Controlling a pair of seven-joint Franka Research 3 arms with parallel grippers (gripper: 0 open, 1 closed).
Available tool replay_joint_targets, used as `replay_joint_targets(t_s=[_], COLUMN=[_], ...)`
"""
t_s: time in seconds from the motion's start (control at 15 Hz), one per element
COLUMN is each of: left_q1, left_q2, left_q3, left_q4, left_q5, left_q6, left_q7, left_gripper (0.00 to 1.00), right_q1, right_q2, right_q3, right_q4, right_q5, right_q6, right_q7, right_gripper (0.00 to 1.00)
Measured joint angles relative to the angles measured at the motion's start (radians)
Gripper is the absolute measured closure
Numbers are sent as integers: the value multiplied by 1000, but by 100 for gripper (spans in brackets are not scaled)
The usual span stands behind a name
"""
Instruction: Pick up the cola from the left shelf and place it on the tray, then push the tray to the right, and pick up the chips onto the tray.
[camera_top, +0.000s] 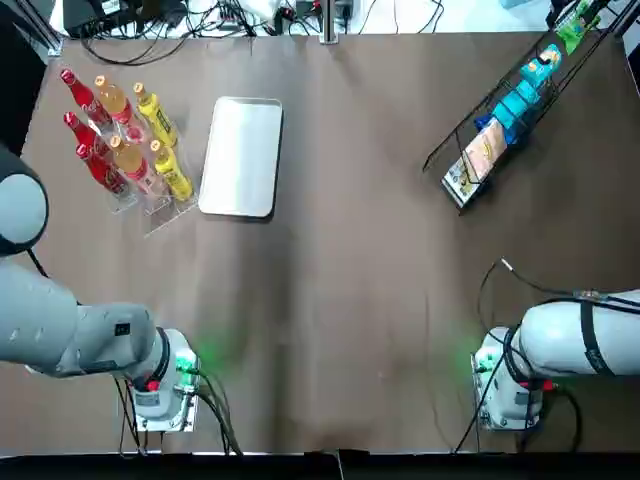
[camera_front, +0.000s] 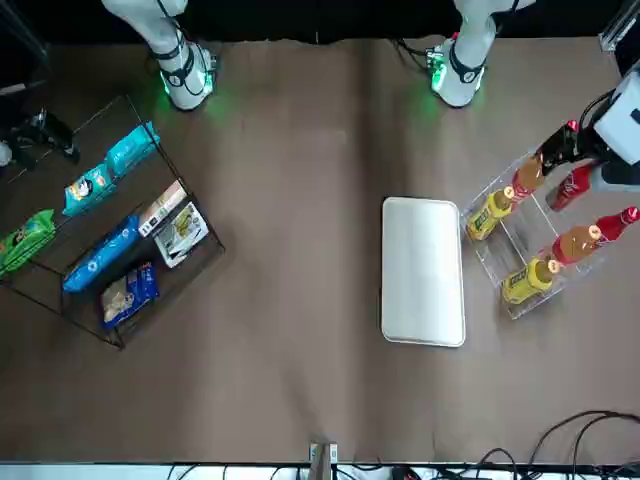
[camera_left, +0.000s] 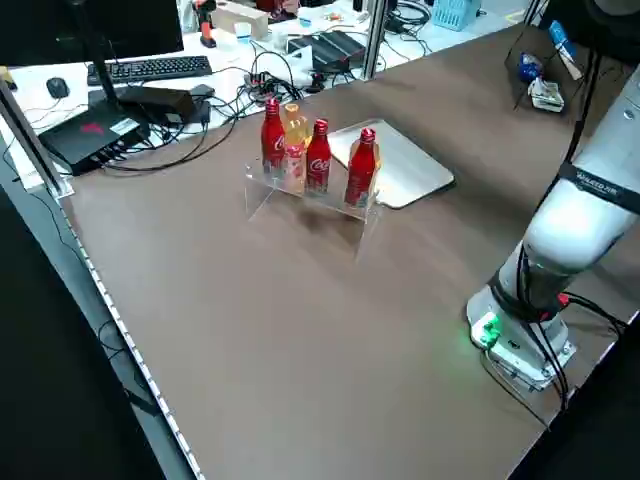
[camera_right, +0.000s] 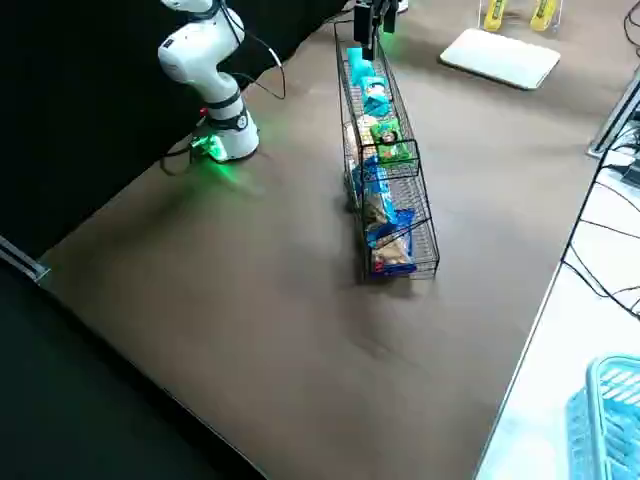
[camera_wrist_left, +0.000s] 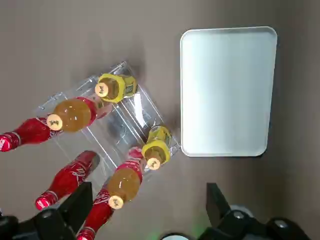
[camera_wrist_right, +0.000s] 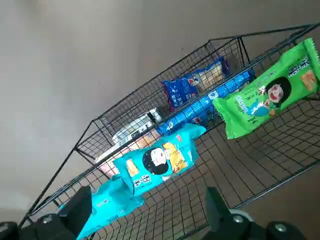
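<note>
Three red cola bottles (camera_top: 85, 140) stand in a clear rack (camera_top: 150, 205) at the far left, beside orange and yellow bottles. The white tray (camera_top: 240, 155) lies bare just to the right of that rack. High above the rack, my left gripper (camera_wrist_left: 147, 194) hangs open and holds nothing; the cola bottles (camera_wrist_left: 67, 179) are below it, close to one finger. My right gripper (camera_wrist_right: 146, 196) is open high over the wire shelf (camera_top: 500, 120) at the far right. That shelf holds snack packets: cyan (camera_wrist_right: 157, 162), green (camera_wrist_right: 265, 95) and blue (camera_wrist_right: 192, 85).
Both arm bases (camera_top: 165, 385) (camera_top: 510, 385) sit at the near table edge with green lights. Cables trail near the right base (camera_top: 500, 275) and along the far edge. Brown tabletop (camera_top: 340, 300) stretches between the tray and the wire shelf.
</note>
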Motion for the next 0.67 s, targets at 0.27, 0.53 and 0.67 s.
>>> replay_joint_targets(t_s=[0.27,0.53,0.67], left_q1=[0,11,34], left_q2=[3,19,25], left_q3=[0,8,33], left_q4=[0,-14,-53], left_q5=[0,3,7], left_q6=[0,-8,4], left_q7=[0,-3,4], left_gripper=[0,0,0], right_q1=[-1,-2,1], right_q2=[0,0,0], right_q3=[-1,0,3], right_q4=[0,0,0], right_q5=[0,0,0], right_q6=[2,3,9], right_q7=[1,6,10], right_gripper=[0,0,0])
